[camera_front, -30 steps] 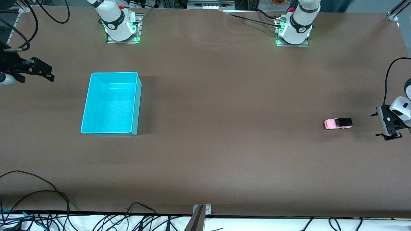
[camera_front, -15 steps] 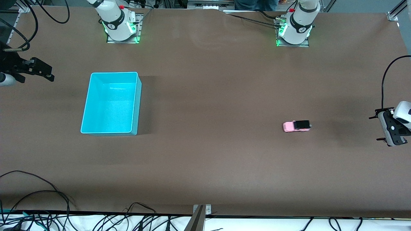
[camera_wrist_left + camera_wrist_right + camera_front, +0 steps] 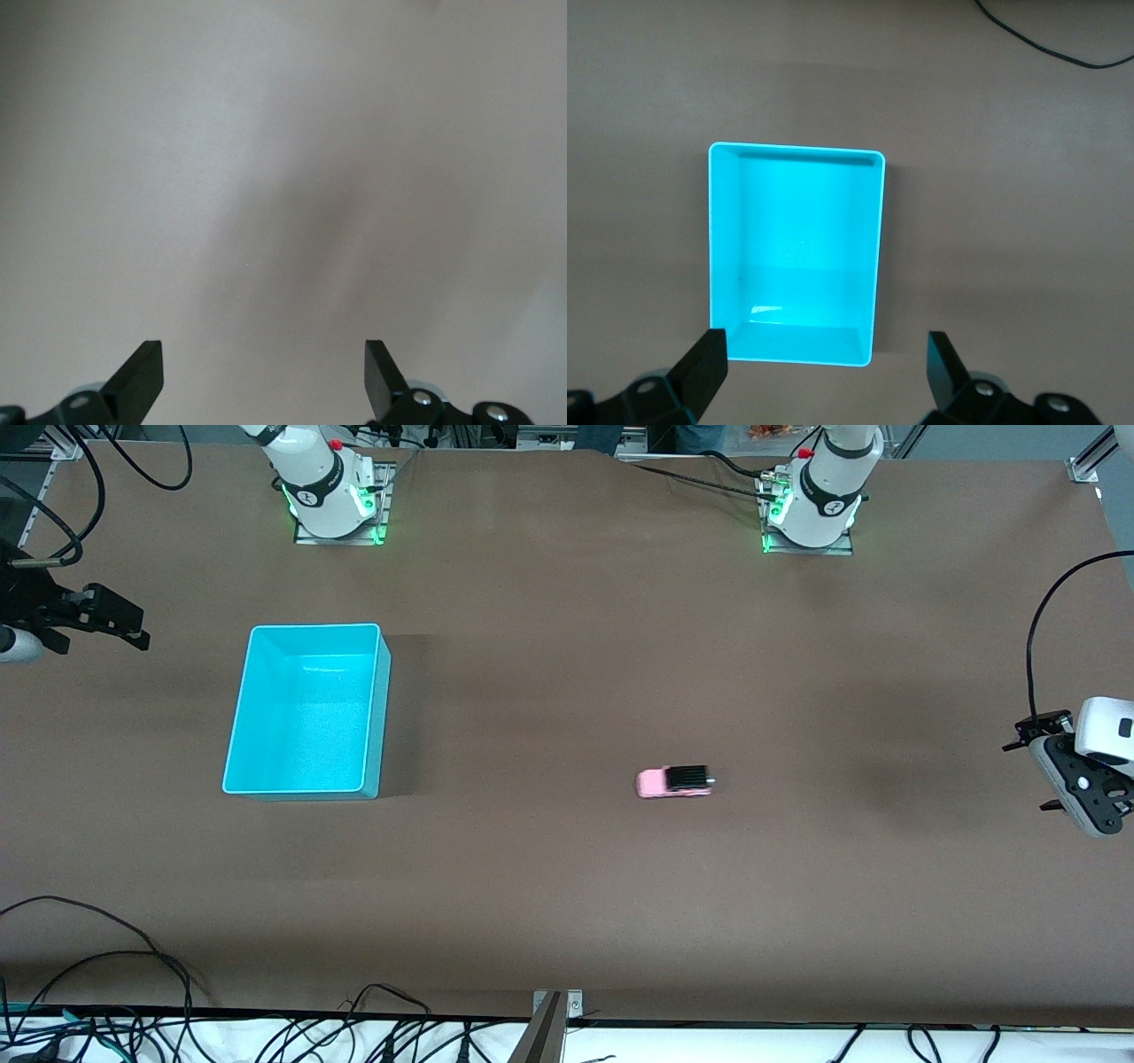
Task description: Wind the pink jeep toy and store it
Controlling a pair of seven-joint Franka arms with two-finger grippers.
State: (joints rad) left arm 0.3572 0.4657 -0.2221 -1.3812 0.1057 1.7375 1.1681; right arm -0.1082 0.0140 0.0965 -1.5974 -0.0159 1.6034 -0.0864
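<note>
Now the pink jeep toy (image 3: 673, 782) stands free on the brown table (image 3: 567, 886), near its middle, well apart from the turquoise bin (image 3: 306, 708). We judge we should grasp it by its sides. Left gripper (image 3: 1076, 784) and right gripper (image 3: 106, 615) hang spread, empty, at their table ends.

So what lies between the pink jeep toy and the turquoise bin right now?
Nothing: in the front view only bare brown table separates the pink jeep toy from the turquoise bin. Neither gripper is over that stretch.
</note>
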